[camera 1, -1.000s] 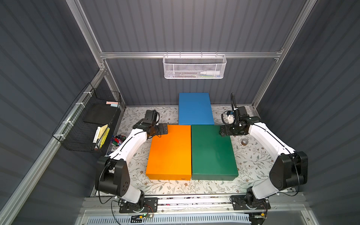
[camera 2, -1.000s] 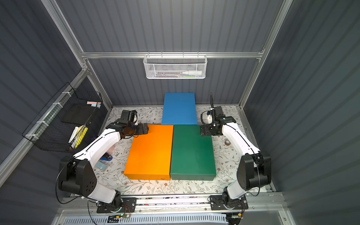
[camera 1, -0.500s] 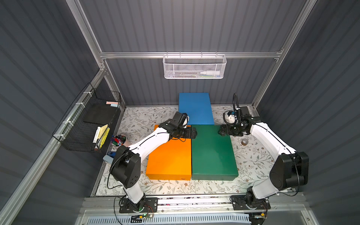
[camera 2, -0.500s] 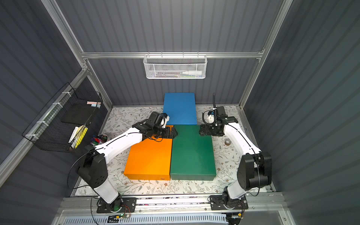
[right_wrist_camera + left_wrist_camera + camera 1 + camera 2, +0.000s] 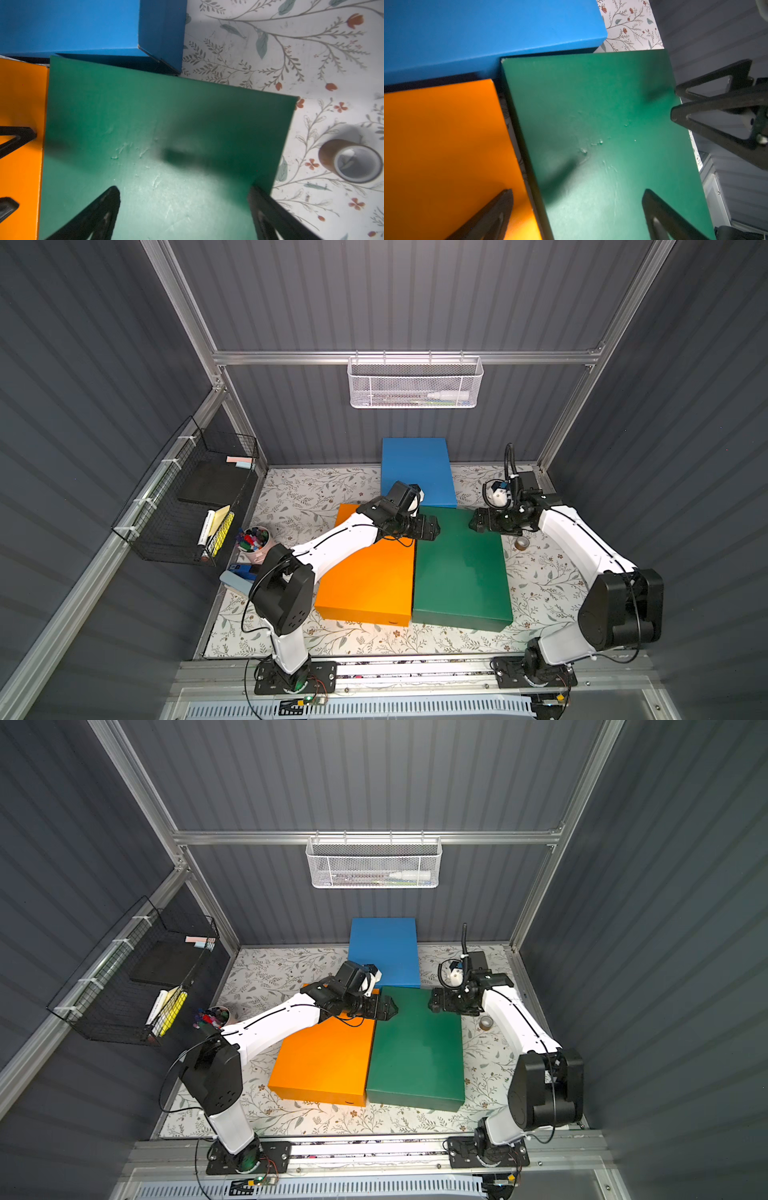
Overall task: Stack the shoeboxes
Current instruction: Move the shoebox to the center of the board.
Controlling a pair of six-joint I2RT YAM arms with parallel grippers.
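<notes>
Three shoeboxes lie on the floral mat. The orange one (image 5: 370, 572) and the dark green one (image 5: 461, 568) sit side by side, and the blue one (image 5: 415, 466) is behind them against the back wall. My left gripper (image 5: 432, 527) hovers open over the seam at the green box's far left corner. In the left wrist view its jaws (image 5: 577, 191) straddle the orange box (image 5: 436, 145) and the green lid (image 5: 602, 135). My right gripper (image 5: 476, 524) is open above the green box's far right corner, one finger (image 5: 270, 207) past the lid's edge. Neither holds anything.
A brown tape roll (image 5: 520, 542) lies on the mat just right of the green box. A cup of markers (image 5: 253, 541) and a light-blue stapler (image 5: 239, 574) sit at the left edge. A black wire basket (image 5: 195, 497) hangs on the left wall, a white mesh one (image 5: 415, 383) on the back rail.
My left arm has swung right, from beside the orange box's far left corner to the orange-green seam. My right gripper has barely moved, over the green box's corner.
</notes>
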